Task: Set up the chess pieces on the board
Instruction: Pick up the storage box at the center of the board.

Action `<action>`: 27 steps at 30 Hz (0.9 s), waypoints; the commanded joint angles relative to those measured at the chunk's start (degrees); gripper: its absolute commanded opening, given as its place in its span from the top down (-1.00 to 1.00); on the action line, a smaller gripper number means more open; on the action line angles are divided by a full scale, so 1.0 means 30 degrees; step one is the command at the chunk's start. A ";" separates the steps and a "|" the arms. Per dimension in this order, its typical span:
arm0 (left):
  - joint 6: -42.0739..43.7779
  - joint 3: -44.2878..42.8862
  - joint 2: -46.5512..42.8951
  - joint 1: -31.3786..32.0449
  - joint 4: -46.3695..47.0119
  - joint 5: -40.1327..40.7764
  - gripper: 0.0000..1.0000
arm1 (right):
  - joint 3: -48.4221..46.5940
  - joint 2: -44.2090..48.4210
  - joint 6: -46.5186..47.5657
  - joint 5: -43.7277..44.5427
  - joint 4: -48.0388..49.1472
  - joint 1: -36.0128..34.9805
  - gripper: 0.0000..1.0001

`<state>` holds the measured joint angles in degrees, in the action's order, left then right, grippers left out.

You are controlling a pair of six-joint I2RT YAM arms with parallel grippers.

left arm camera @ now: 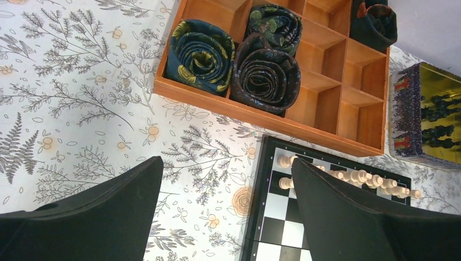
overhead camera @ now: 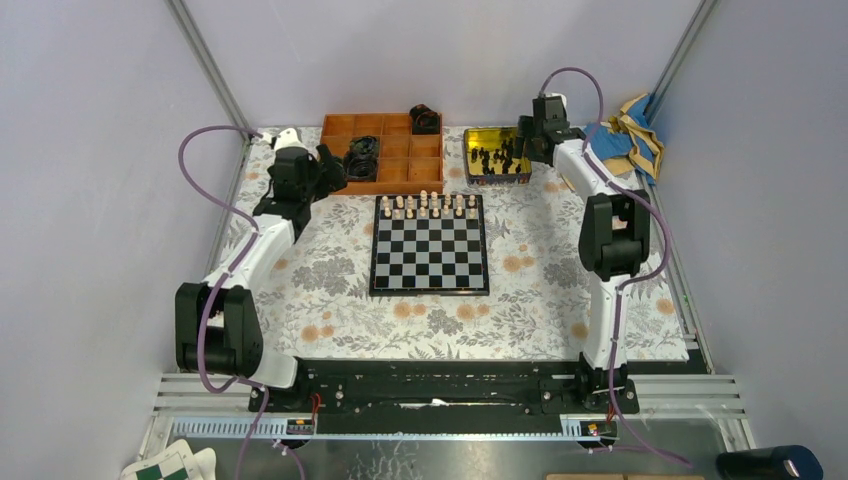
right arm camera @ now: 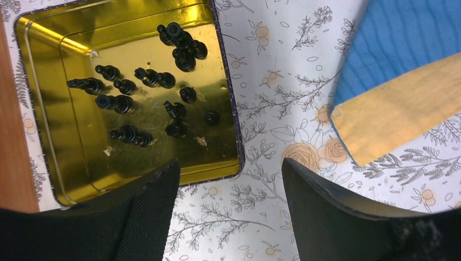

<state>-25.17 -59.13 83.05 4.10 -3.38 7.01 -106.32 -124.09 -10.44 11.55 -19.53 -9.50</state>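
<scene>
From above, a table point(overhead camera: 540, 300) under a grey floral cloth sits between plain pale walls point(overhead camera: 90, 150). The board point(overhead camera: 430, 262) lies at the centre of the frame, with cream chessmen point(overhead camera: 428, 205) lined along its upper two rows. Above it to the left is a wooden tray point(overhead camera: 395, 165) holding dark coiled rings point(overhead camera: 361, 157), and a gold tin point(overhead camera: 497, 153) to the right holds the black chess pieces point(overhead camera: 500, 158). Blue and yellow cloths point(overhead camera: 630, 135) are heaped at the upper right. The left claw point(overhead camera: 330, 165) is at the tray's left end and the right claw point(overhead camera: 530, 140) by the tin's right edge.

In the left wrist view, the left claw point(left arm camera: 225, 160) stands wide apart and empty above the cloth. The tray point(left arm camera: 326, 138) with its rings point(left arm camera: 263, 79) fills the top, and the board's corner point(left arm camera: 277, 217) lies at the lower right, partly behind one finger.

In the right wrist view, the right claw point(right arm camera: 229, 163) stands spread wide, gripping nothing. The tin point(right arm camera: 49, 109) is at the upper left with the chess pieces point(right arm camera: 147, 79) standing scattered in it, and the cloths point(right arm camera: 397, 109) are at the upper right.
</scene>
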 commanded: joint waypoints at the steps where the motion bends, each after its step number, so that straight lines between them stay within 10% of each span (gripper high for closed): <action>1: 0.0748 -0.0942 0.0083 0.0436 -0.0105 0.1490 -0.89 | -0.1909 -0.1127 0.0598 0.0414 -0.0477 -0.0100 -0.47; 18: 0.0955 -0.0660 0.0095 0.1116 0.0036 0.1795 -0.89 | -0.4312 -0.4192 0.0345 -0.1403 -0.1053 0.0689 0.02; 27: 0.0897 -0.0137 0.0179 0.1153 0.0187 0.1884 -0.89 | -0.4392 -0.4602 0.0288 -0.1731 -0.1043 0.0964 0.72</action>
<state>-23.46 -60.38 83.09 7.14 -4.08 11.14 -116.90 -138.02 -9.61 7.53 -22.48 -7.05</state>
